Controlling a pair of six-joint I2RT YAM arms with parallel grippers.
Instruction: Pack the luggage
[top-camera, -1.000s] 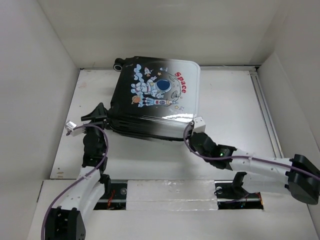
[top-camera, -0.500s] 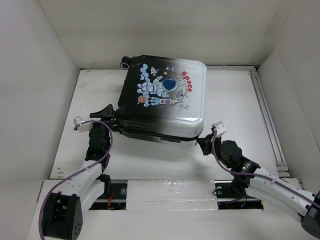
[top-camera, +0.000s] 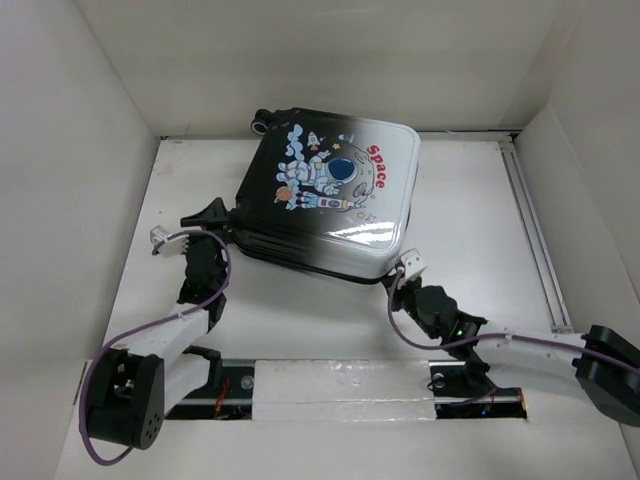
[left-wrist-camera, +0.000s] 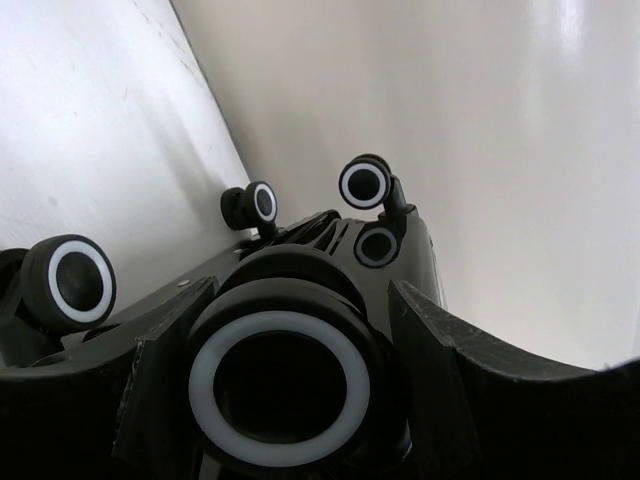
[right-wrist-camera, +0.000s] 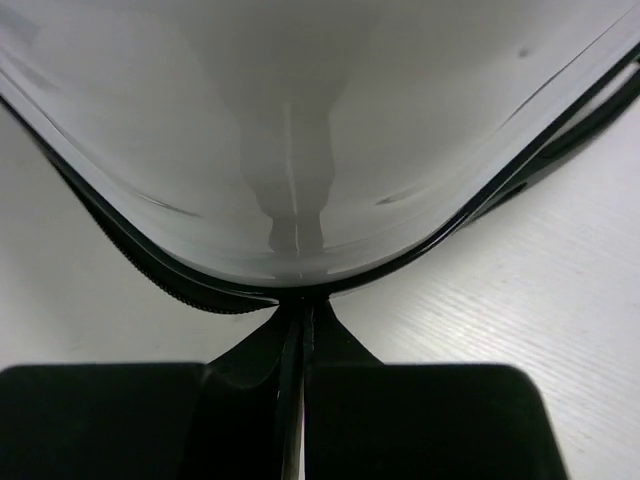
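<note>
The luggage (top-camera: 330, 190) lies flat and closed at the back of the table, astronaut print up, turned at an angle. My left gripper (top-camera: 222, 222) is at its near left corner. In the left wrist view its two fingers (left-wrist-camera: 165, 360) close round a black wheel with a white ring (left-wrist-camera: 280, 385). My right gripper (top-camera: 396, 272) is shut, and its tips touch the luggage's near right corner. In the right wrist view the joined fingertips (right-wrist-camera: 300, 305) press against the dark rim under the glossy white shell (right-wrist-camera: 300, 130).
White walls enclose the table (top-camera: 470, 230) on the left, back and right. A metal rail (top-camera: 530, 220) runs along the right side. Another wheel (top-camera: 262, 121) sticks out at the luggage's far left corner, close to the back wall.
The luggage has slid toward the right and back and turned a little. My left gripper followed its wheel to the right. The right gripper swung out to the right, then came back to the corner.
</note>
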